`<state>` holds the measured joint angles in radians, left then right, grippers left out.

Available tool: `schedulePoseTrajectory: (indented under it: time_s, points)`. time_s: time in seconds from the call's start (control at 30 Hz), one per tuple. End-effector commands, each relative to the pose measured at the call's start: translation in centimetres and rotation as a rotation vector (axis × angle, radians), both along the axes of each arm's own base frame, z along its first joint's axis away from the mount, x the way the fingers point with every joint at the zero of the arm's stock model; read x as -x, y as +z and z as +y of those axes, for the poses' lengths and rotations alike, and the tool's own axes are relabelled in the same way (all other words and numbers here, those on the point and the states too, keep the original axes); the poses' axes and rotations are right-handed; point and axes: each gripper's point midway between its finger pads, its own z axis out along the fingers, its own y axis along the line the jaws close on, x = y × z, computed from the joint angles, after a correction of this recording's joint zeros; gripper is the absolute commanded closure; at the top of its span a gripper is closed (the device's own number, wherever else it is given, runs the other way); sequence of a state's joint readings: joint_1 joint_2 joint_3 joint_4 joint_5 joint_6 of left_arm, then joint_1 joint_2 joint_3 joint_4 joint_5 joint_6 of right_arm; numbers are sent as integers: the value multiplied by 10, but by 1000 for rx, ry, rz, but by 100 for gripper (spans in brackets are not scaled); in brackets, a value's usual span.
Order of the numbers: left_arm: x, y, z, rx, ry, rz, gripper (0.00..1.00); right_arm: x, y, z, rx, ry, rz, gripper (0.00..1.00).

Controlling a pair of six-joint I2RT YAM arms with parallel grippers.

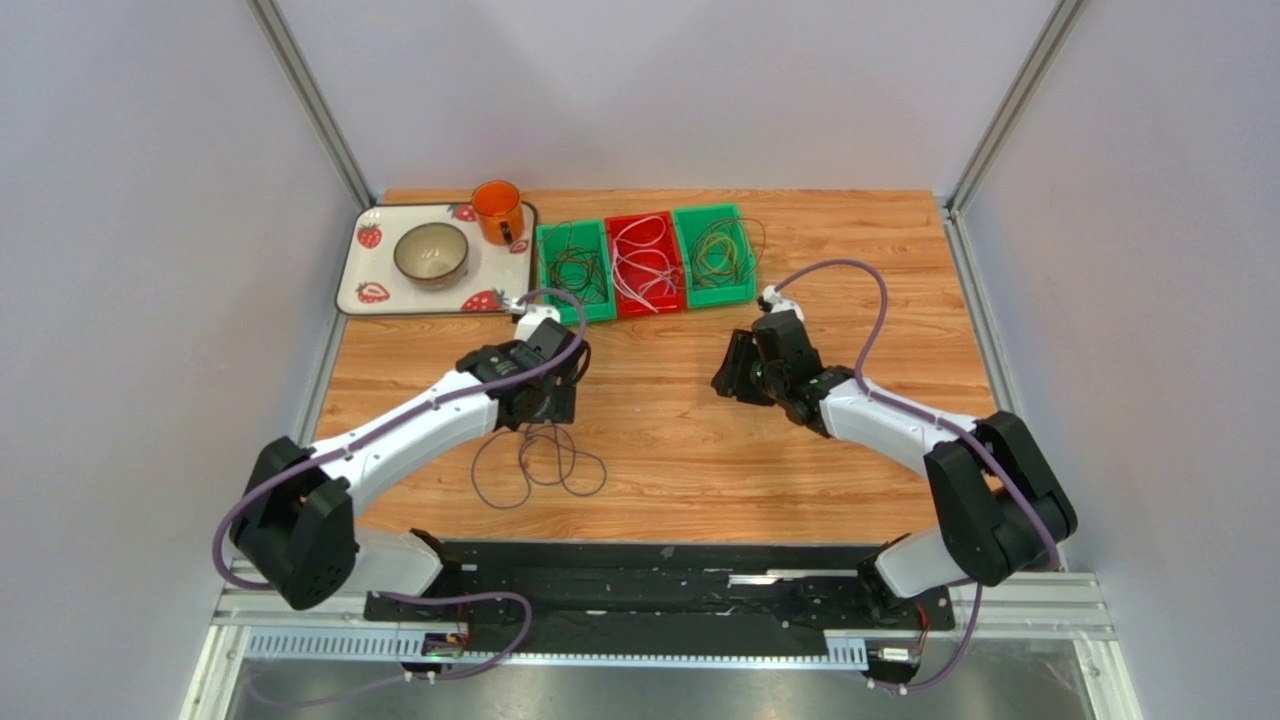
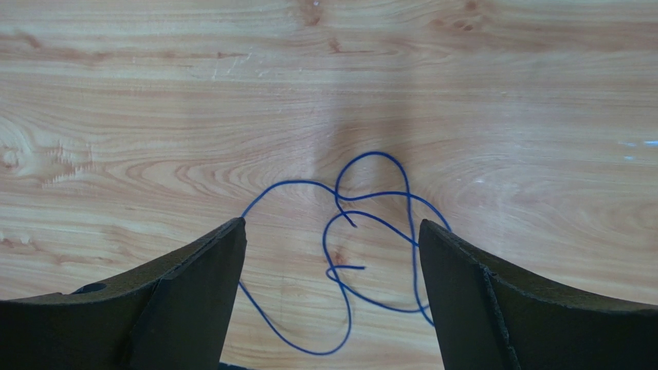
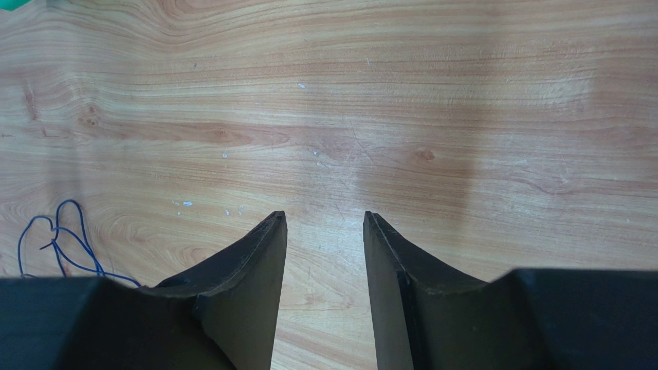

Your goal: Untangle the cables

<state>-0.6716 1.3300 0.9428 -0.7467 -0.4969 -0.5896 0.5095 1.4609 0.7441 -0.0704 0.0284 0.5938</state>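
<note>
Light wood-grain table (image 1: pixel 676 450), pale grey walls (image 1: pixel 150 225) on three sides, black base plate (image 1: pixel 661 578) along the near edge.

Left arm: runs from its base diagonally forward and inward, low, wrist bent down. Left gripper (image 2: pixel 332 227) spread wide, nothing between the fingers, pointing at the tabletop.

Thin dark-blue cable (image 2: pixel 376 153): lies flat on the wood directly under and just ahead of the left gripper, in a few overlapping loose loops. One strand passes under the left finger and another runs beside the right finger. One free end sits in the middle of the loops. Whether the fingers touch it, can't tell.

Right arm: elbow raised on the right, forearm angled inward, wrist tilted down. Right gripper (image 3: pixel 324 216) about half spread, empty, above bare wood. The dark-blue cable is well off to its left.

Beyond the left gripper: a row of three touching trays, green plastic bin (image 1: pixel 544 278), red plastic bin (image 1: pixel 646 219), second green plastic bin (image 1: pixel 706 212), each with a bundle of thin cables (image 1: pixel 646 267).

Further left of those: white strawberry-print tray (image 1: pixel 481 278) holding a grey round bowl (image 1: pixel 431 252) and an orange mug (image 1: pixel 498 210).
</note>
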Motion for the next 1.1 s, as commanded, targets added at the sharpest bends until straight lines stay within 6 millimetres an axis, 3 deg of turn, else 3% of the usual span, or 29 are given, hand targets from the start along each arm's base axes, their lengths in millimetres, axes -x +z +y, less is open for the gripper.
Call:
schedulePoseTrajectory:
  time_s: [0.0,0.03,0.23,0.37,0.57,0.77,0.97,1.07]
  points:
    - [-10,-25,7,-28,29,-62,9,-10,6,3,-4,0,-55,55]
    - [-7,-33,7,-24,22,-54,10,-10,5,3,-3,0,-53,54]
    - [2,-31,13,-60,28,12,11,-11,3,4,-3,3,-47,54]
    - [14,-37,3,-12,-11,80,12,-10,2,3,-2,0,-44,54]
    - [22,-39,26,-157,61,150,15,-9,3,3,-4,4,-45,54]
    - [26,-56,21,-161,51,214,16,-9,2,4,-4,7,-43,53]
    - [20,-67,17,-225,26,278,16,-9,1,4,-5,8,-39,54]
    - [3,-67,8,-238,6,269,16,-8,0,4,-3,9,-37,53]
